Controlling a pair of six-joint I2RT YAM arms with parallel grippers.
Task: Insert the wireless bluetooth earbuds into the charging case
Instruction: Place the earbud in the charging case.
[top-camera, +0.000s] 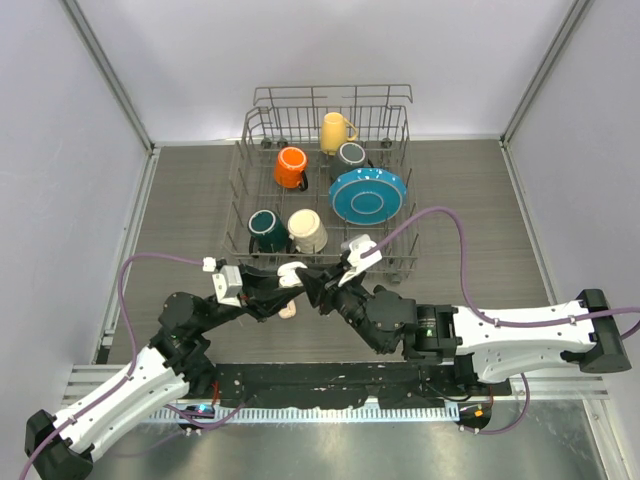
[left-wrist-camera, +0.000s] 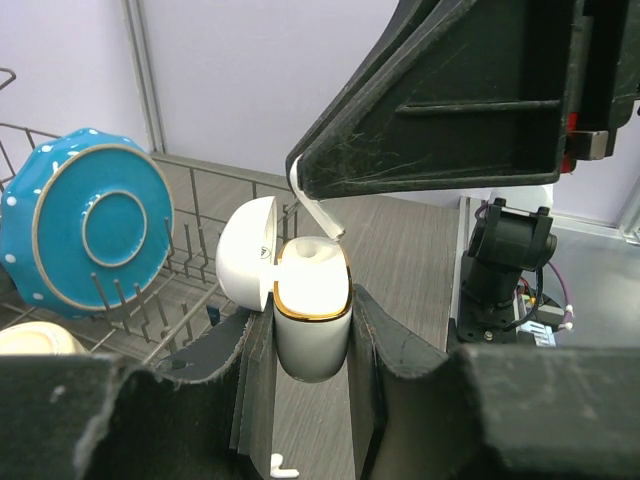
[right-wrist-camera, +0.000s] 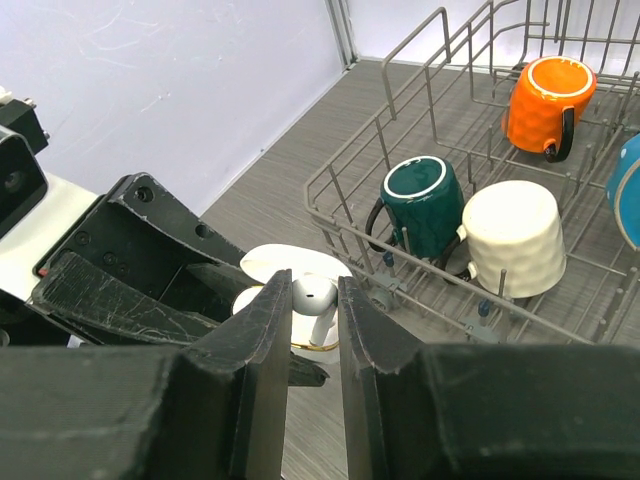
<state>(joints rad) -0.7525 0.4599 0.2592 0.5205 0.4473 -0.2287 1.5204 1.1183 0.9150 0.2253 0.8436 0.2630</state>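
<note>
L gripper (left-wrist-camera: 312, 352) is clamped on the charging case (left-wrist-camera: 312, 330), holding it upright above the table (left-wrist-camera: 400, 240), lid (left-wrist-camera: 245, 250) flipped open to one side. R gripper (right-wrist-camera: 313, 300) is pinched on one earbud (right-wrist-camera: 312, 293), bud end up between the pads, stem pointing down. In the left wrist view the stem tip sits right at the case mouth, at or just over the gold rim; can't tell if it touches.

Progress, as judged: case is open, bud is in hand, and alignment looks approx. right, but the bud is not yet seated. Left to do: lower the stem into its slot, let go, then handle the remaining buds.

Case interior looks plain white from here, so can't tell whether another bud already sits inside. One tiny white piece (left-wrist-camera: 283, 464), prob. another earbud, lies on the table below the case, apart from both grippers. Other buds aren't visible in these views.
</note>
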